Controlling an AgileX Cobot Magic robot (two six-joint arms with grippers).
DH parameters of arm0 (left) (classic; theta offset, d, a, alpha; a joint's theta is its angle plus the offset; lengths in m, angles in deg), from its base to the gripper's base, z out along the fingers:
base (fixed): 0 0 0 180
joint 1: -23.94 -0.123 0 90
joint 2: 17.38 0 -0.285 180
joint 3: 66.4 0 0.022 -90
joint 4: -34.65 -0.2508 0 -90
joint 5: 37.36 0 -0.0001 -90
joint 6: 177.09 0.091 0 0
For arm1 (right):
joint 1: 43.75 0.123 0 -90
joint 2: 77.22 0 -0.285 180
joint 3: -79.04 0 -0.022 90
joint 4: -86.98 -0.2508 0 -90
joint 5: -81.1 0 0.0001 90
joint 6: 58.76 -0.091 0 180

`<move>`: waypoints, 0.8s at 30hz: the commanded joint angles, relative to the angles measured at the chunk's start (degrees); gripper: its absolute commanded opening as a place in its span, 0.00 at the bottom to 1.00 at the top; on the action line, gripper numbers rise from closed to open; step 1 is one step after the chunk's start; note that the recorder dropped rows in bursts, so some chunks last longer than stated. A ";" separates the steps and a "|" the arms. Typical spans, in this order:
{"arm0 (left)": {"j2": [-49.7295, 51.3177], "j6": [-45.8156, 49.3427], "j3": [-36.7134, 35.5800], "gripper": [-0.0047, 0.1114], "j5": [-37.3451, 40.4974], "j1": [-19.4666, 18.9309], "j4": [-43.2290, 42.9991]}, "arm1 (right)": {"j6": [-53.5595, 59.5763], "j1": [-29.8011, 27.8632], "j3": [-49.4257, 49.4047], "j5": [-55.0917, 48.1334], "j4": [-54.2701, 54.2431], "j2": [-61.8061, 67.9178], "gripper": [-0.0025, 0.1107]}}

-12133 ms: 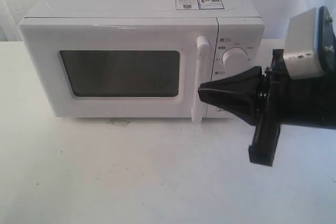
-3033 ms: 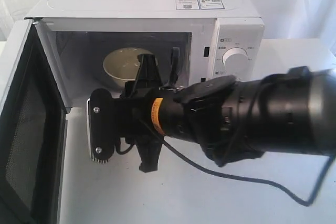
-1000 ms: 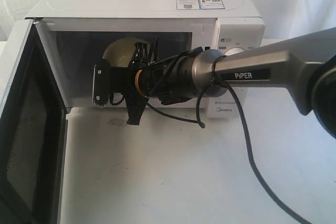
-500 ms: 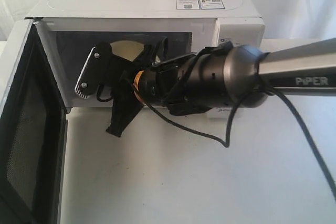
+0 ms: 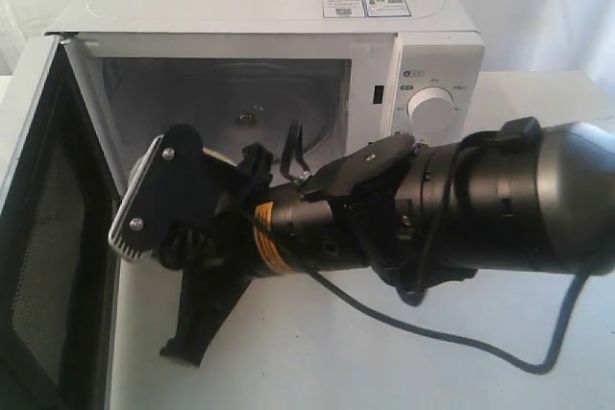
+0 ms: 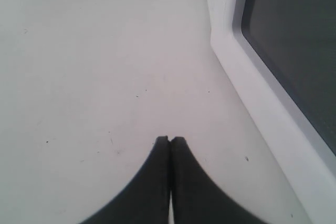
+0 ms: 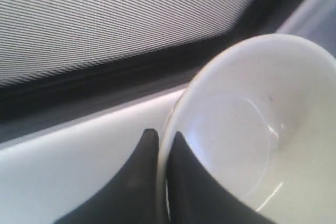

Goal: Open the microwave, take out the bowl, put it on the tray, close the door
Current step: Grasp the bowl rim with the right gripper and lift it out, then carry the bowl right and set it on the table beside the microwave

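Cream ceramic identifies the bowl (image 7: 247, 129). It is held clear of the microwave (image 5: 259, 7), in front of the open cavity (image 5: 231, 93) and close to the inner face of the door (image 5: 34, 199).

1. Right gripper (image 7: 164, 136): the fingers (image 7: 147, 150) are clamped on the bowl's rim, one outside the wall and one inside. The bowl is tilted, with its inside facing the wrist camera. Behind it in the right wrist view are the mesh of the door window and the door's black inner frame.
2. Right arm (image 5: 480, 204): it reaches across the front of the microwave, from the knob side toward the hinge side. In the exterior view it hides nearly all of the bowl.
3. Door: it is swung fully open on the microwave's hinge side, away from the knob (image 5: 432, 108).
4. Cavity: no bowl is inside it. The centre hub on its floor is exposed.
5. Left gripper (image 6: 169, 139): the fingers are pressed together and grasp nothing. They hang over the bare worktop (image 6: 79, 51), just beside the outer face of the open door, apart from it.
6. Stickers (image 5: 365, 4) lie on top of the microwave, above the knob panel.
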 commanded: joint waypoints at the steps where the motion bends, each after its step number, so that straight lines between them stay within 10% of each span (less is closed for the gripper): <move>1: -0.29 0.18 -0.28 0.04 0.15 -0.15 0.00 | -13.31 0.63 -1.49 11.37 8.22 -3.00 0.02; 24: -0.29 0.18 -0.28 0.04 0.15 -0.15 0.00 | -9.63 -1.99 -15.48 -26.66 0.83 -9.97 0.02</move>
